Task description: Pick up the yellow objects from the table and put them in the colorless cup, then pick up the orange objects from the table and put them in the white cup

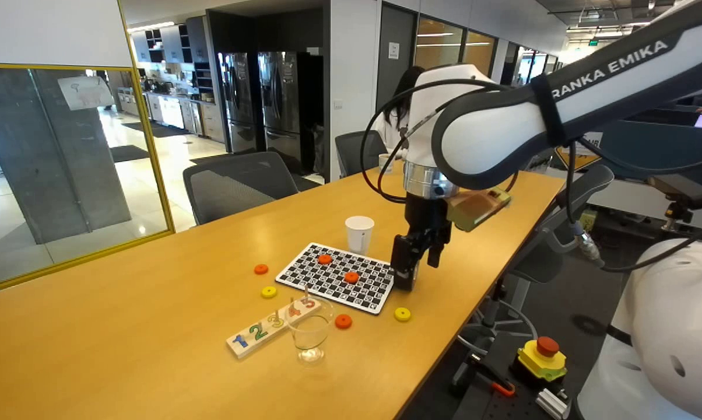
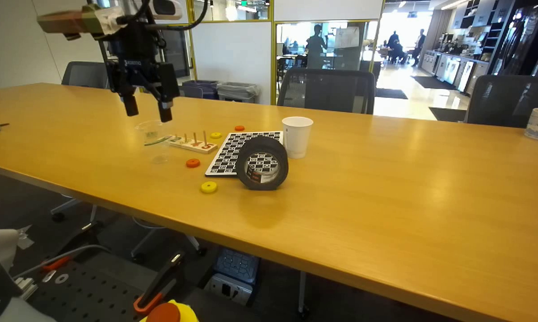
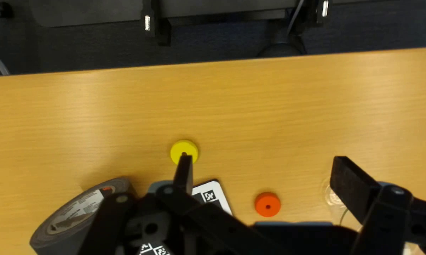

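1. Jaws spread wide apart, raised above the worktop (image 1: 170,326) in both exterior views.
2. Near yellow piece (image 3: 183,148): flat on worktop, lower than the jaws. Wrist view: just past the tip of the picture-left jaw, which covers its bottom edge.
3. Near orange piece (image 3: 268,200): also down on worktop; wrist view shows it in the gap between the jaws.
4. Colorless cup (image 2: 154,146): upright on worktop; in an exterior view the jaw tips show just over its rim, can't tell if directly above. Wrist view: partly hidden by the picture-right jaw.
5. Black tape roll (image 2: 263,144): standing on edge by a corner of the checkered board (image 1: 322,280), contact unclear.
6. On the checkered board: one orange piece (image 1: 325,258) and another orange piece (image 1: 351,277).
7. White cup (image 1: 360,233): upright, just beside the checkered board.
8. Numbered peg strip (image 1: 272,326): on worktop, next to the colorless cup.
9. Far yellow piece (image 1: 269,292): on worktop near another corner of the checkered board. Far orange piece (image 1: 260,269): on worktop, near that yellow one.
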